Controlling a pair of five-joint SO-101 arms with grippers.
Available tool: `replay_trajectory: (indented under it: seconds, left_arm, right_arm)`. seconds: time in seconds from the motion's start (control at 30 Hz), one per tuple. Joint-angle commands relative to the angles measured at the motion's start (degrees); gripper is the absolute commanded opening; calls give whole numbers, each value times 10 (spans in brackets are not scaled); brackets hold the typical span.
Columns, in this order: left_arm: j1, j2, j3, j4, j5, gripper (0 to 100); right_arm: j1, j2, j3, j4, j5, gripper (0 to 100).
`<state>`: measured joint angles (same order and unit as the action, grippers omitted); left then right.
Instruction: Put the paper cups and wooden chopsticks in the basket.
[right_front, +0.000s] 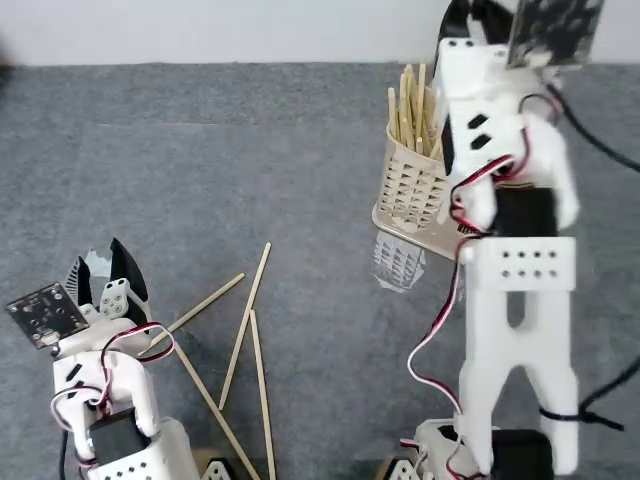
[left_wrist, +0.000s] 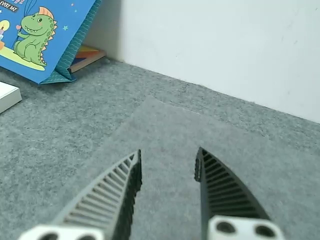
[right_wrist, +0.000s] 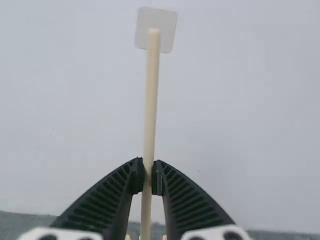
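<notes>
Several wooden chopsticks lie crossed on the grey mat near the front left. A beige latticed basket stands at the back right with a bundle of chopsticks upright in it. My right arm rises just beside and over the basket. In the right wrist view my right gripper is shut on one upright chopstick. My left gripper is open at the front left, a little left of the loose chopsticks, with nothing between its fingers.
A pale latticed patch lies on the mat just in front of the basket's base. A blue picture bag and a book lean at the wall beyond the mat's edge. The grey mat is bare across the back left.
</notes>
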<state>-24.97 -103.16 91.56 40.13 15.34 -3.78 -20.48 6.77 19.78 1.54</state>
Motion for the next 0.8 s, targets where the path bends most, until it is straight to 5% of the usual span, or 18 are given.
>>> replay_trajectory:
  seconds: [0.0,0.17,0.4,0.77]
  left_arm:
    - [0,-11,-3,-15,4,173]
    - [0,-11,-3,-15,4,173]
    - [0,-11,-3,-15,4,173]
    - [0,-11,-3,-15,4,173]
  right_arm:
    - [6,-44,77,-113,6,8]
    - [8,-45,142,-117,6,20]
    - [-7,-81,131,-77,31,205]
    - [-130,-232,105,295,0,204]
